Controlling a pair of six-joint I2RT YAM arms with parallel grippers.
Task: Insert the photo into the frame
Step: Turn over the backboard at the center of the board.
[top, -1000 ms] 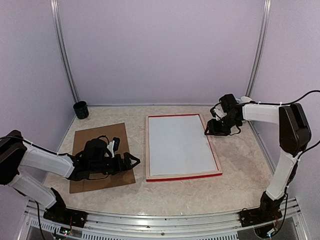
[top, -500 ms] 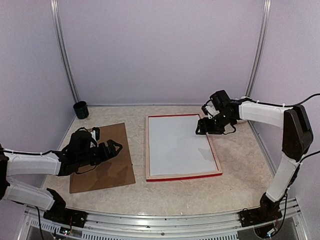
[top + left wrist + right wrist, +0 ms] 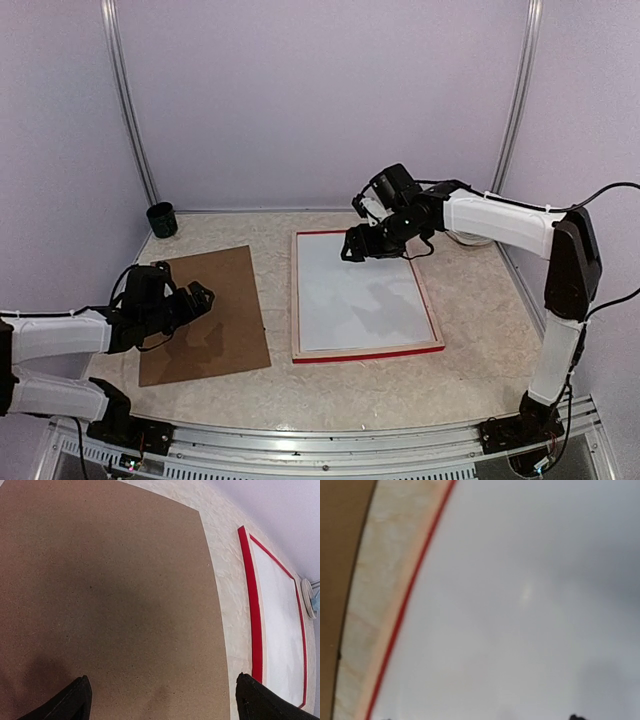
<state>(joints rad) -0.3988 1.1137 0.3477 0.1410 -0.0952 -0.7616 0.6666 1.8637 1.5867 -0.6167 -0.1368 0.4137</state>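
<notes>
Frame [image 3: 367, 353], just one, lay below the right pincer [image 3: 358, 250], moved inward, jaws parted; left pincer [image 3: 197, 298], wide, retreated over one board [image 3: 218, 335].

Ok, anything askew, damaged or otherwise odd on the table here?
Nothing stands out. The white sheet lies flat and square inside the frame. The brown board lies flat beside it, slightly turned and not touching it. No damage or spill is visible.
</notes>
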